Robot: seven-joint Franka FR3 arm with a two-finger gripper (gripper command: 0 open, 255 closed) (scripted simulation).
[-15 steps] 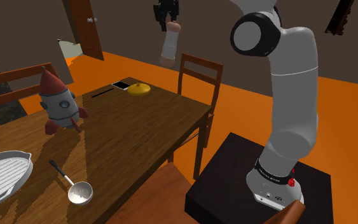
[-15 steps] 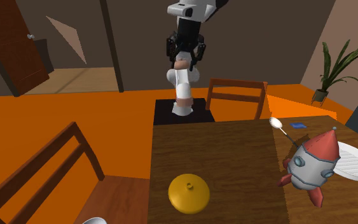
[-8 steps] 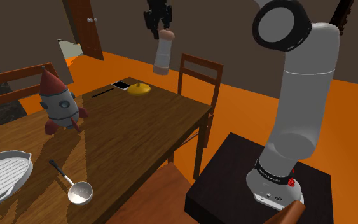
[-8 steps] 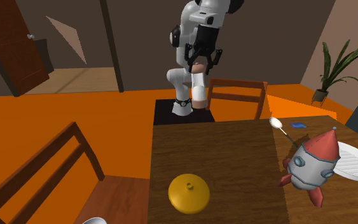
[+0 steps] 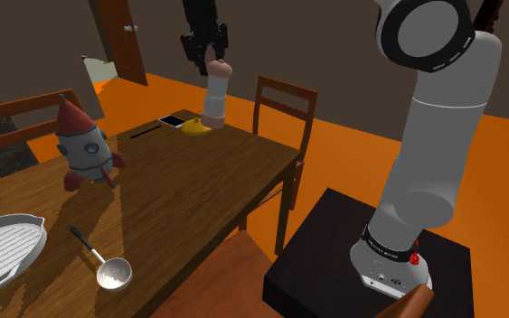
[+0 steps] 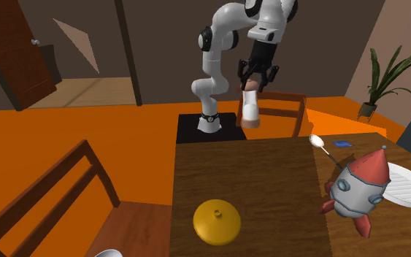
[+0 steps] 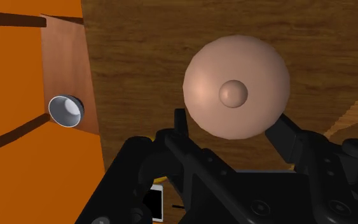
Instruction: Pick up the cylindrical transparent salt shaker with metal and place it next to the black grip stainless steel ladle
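Observation:
The salt shaker (image 5: 213, 98) has a whitish cylindrical body and a rounded pinkish-tan cap. It hangs upright in the air over the far end of the wooden table (image 5: 198, 185). My black gripper (image 5: 216, 65) is shut on its cap from above. In the second exterior view the shaker (image 6: 250, 108) hangs under the gripper (image 6: 252, 85), in front of a chair back. In the wrist view the fingers (image 7: 179, 122) clasp the cap (image 7: 236, 94) from both sides. The ladle (image 5: 105, 265), with a metal bowl and black handle, lies near the table's front edge, far from the shaker; its bowl (image 6: 317, 139) also shows in the second exterior view.
A toy rocket (image 5: 86, 149) stands mid-table, with a white ribbed pan (image 5: 4, 250) at the shoulder view's left edge. A yellow domed lid (image 5: 197, 126) and a phone (image 5: 172, 120) lie near the shaker. Wooden chairs (image 5: 284, 99) surround the table. A small metal cup (image 7: 66, 110) sits on a chair seat.
The arm has carried the shaker toward the shoulder view's left and lower, from beyond the chair to above the table's far end. The grip has stayed shut on the cap.

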